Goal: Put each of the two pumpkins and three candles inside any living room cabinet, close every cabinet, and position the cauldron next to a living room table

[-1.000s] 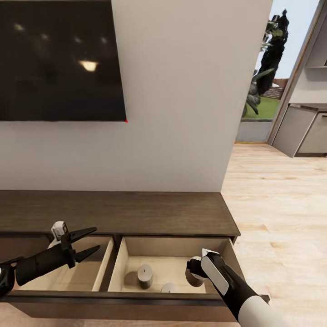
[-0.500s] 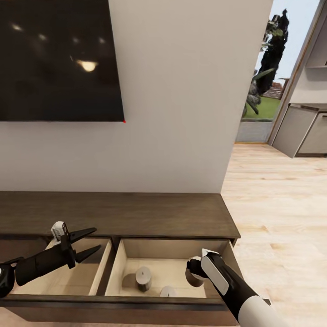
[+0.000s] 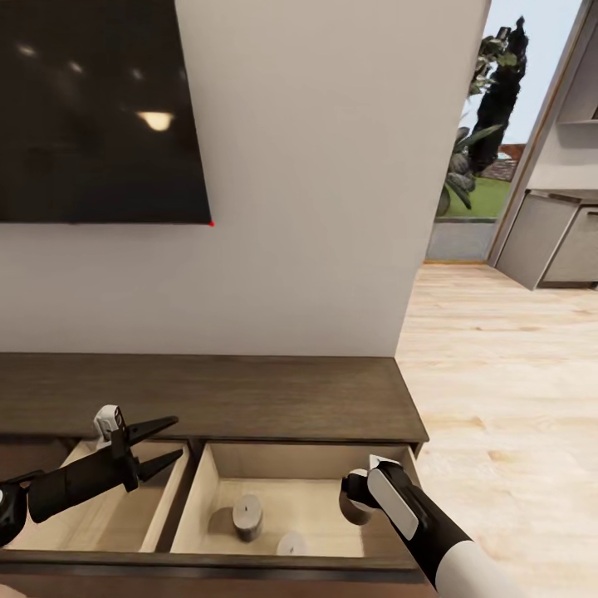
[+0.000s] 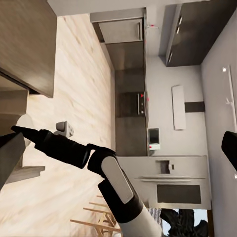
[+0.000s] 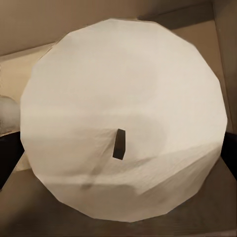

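On the wall at the left hangs a dark screen (image 3: 95, 112); I can read no brand or writing on it or anywhere else. Below it runs the long dark wood cabinet (image 3: 208, 394) with two pale-lined drawers pulled open. The left gripper (image 3: 170, 442) hovers over the left drawer (image 3: 91, 519), its two black fingers spread apart with nothing between them. In the right drawer (image 3: 274, 486) one candle (image 3: 247, 517) stands upright on the drawer floor, and a second candle (image 3: 291, 544) sits just beside it, nearer the front edge and partly hidden by the drawer front. The right gripper (image 3: 355, 507) reaches down into that drawer's right side; its wrist camera looks straight onto the pale round top of a third candle (image 5: 123, 123) with a short dark wick, dark finger edges showing at either side of it, so it appears to be pinching that candle. Further right, light wood floor (image 3: 507, 382) leads toward grey kitchen units (image 3: 556, 241).
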Tool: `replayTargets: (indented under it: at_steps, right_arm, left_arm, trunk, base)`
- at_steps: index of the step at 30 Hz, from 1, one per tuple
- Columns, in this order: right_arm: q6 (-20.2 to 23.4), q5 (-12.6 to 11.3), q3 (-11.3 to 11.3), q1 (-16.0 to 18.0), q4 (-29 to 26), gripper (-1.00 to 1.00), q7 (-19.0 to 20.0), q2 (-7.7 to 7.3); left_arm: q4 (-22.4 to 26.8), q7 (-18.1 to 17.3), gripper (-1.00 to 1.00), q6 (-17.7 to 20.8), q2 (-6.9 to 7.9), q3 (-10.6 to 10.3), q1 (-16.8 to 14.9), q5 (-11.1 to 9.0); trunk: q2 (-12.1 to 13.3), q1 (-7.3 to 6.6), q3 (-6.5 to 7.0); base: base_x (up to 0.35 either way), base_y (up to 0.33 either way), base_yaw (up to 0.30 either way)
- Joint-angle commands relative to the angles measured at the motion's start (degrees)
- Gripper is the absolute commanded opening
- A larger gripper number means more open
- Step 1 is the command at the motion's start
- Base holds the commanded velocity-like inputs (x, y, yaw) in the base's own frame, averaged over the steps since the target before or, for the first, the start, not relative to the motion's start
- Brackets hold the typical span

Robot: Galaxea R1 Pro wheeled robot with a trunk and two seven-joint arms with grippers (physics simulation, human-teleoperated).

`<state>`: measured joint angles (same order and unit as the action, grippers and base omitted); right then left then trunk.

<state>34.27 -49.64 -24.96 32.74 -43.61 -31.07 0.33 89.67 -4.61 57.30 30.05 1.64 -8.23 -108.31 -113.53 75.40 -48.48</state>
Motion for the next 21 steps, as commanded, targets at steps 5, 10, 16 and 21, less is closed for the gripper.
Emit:
replayTargets:
  at_steps: [5, 10, 16, 21]
  right_arm:
    - [0.01, -0.55, -0.18, 0.05, -0.07, -1.00, -0.57, 0.01]
    - [0.01, -0.55, -0.18, 0.05, -0.04, -1.00, -0.57, -0.01]
    - [0.01, -0.55, -0.18, 0.05, -0.01, -1.00, -0.57, 0.02]
    - [0.01, -0.55, -0.18, 0.05, 0.01, -1.00, -0.57, 0.02]
  left_arm:
    - [-0.05, -0.48, 1.00, 0.18, 0.01, 0.03, -0.03, 0.55]
    - [-0.09, -0.47, 1.00, 0.18, 0.01, 0.03, -0.03, 0.56]
    - [-0.11, -0.47, 1.00, 0.18, 0.01, 0.04, -0.03, 0.56]
    - [-0.11, -0.48, 1.00, 0.18, 0.01, 0.09, -0.03, 0.56]
  trunk:
    - [-0.02, 0.01, -0.05]
    - [-0.02, 0.01, -0.05]
    - [-0.02, 0.01, -0.05]
    - [-0.02, 0.01, -0.05]
  base:
    - [0.067, -0.002, 0.000]
    - [0.008, 0.000, 0.000]
    - [0.081, -0.014, 0.000]
    - [0.042, -0.013, 0.000]
